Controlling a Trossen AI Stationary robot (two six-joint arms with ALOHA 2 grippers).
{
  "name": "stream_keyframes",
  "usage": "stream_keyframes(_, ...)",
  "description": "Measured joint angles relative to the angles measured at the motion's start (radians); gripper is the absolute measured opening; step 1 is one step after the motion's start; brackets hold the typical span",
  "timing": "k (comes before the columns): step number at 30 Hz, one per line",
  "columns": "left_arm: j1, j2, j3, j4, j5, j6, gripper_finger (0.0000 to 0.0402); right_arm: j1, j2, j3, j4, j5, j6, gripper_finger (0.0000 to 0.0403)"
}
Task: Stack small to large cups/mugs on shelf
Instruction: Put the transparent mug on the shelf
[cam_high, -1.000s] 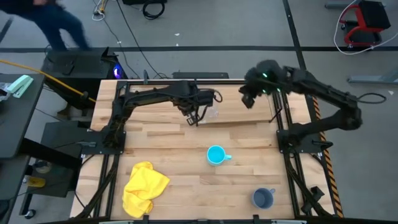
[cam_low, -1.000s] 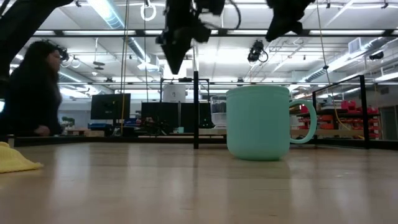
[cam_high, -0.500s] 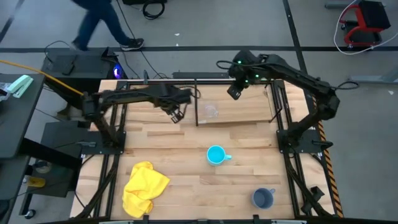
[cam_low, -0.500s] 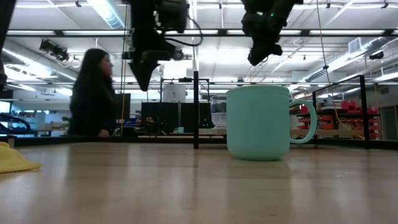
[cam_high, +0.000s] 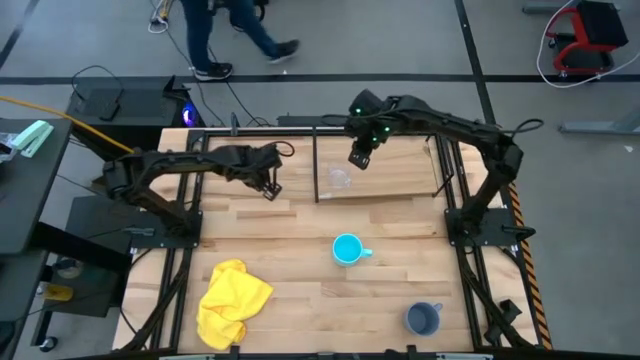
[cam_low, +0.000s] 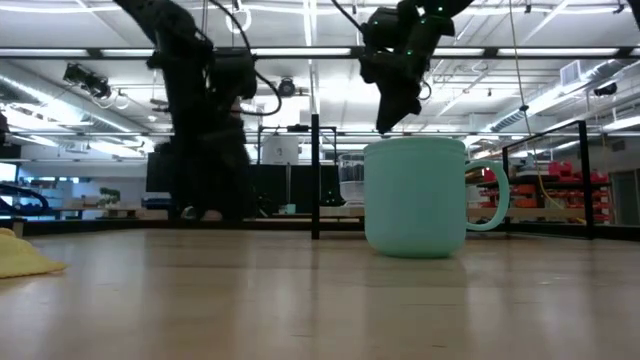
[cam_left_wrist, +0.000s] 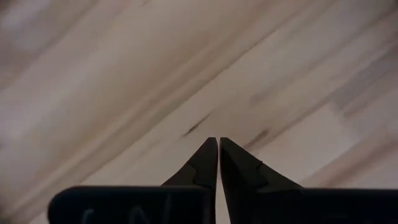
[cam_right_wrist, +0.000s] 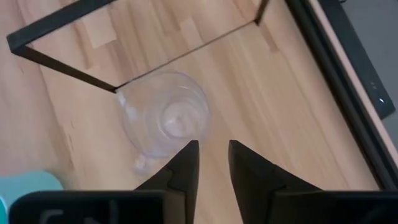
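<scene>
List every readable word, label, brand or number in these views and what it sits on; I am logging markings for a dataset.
None can be read.
Bright cyan handled mug: plain, no print.
Small clear see-through cup: no marking.
Grey-blue handled mug: no marking visible.
Right gripper: faint marks on its housing, too blurred to read.
Background room signs: too small to read.

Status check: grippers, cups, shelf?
Left gripper shut, empty, over bare table. Right gripper slightly open above clear cup on shelf. Cyan mug, grey-blue mug unstacked on table.
</scene>
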Motion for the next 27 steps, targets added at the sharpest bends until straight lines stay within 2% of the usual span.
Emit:
stream_keyframes(3,0.001,0.0,-0.075,0.16,0.055,-0.022,0.0026,0.021,0.043,0.033,0.002,0.0,0.012,0.0111)
stream_keyframes(12,-0.007,0.001,-0.174,0.425,0.045,-0.05,0.0023,-0.01,0.157,0.094,-0.049,0.028,0.035,0.0117)
stream_keyframes(18,-0.007,0.0,-0.176,0.442,0.046,-0.02,0.0017,-0.03,0.199,0.094,-0.073,0.029,0.018,0.0115)
stream_keyframes(27,-0.007,0.0,-0.176,0.464,0.046,-0.02,0.0024,-0.022,0.148,0.095,-0.064,-0.003,-0.008,0.0116)
